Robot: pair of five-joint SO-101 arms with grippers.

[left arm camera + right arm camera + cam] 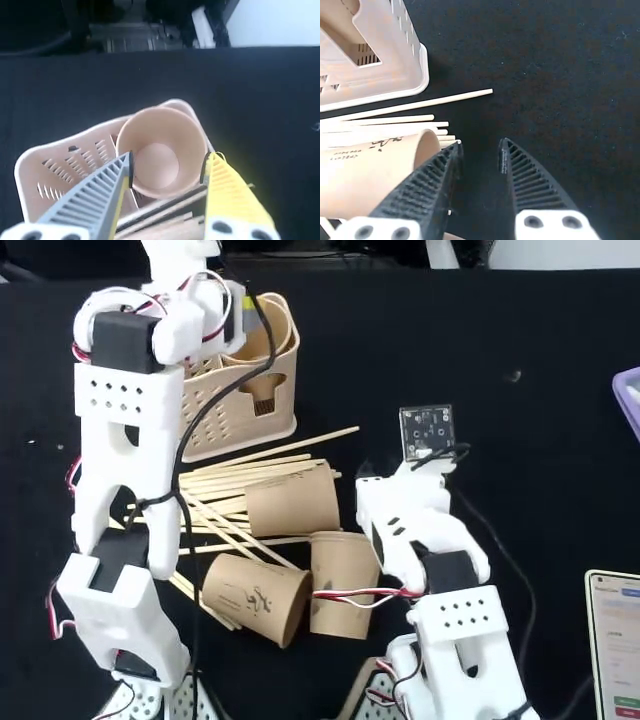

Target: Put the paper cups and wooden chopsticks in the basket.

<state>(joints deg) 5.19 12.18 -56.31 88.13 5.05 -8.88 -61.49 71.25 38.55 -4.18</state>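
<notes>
A tan basket [235, 405] stands at the back left of the black table. An upright paper cup [161, 155] sits in one end of the basket [60, 160], and my left gripper [167, 162] is open above it, holding nothing. Three more paper cups [293, 502] [256, 598] [342, 583] lie on their sides over a heap of wooden chopsticks [262, 462]. My right gripper [479, 150] is open and holds nothing. It hovers beside the mouth of a lying cup [375, 170], near chopsticks [420, 105].
A purple container [630, 400] sits at the right edge, and a phone [612, 640] lies at the front right. Bare black tabletop stretches right of the basket and behind the right arm [420, 540].
</notes>
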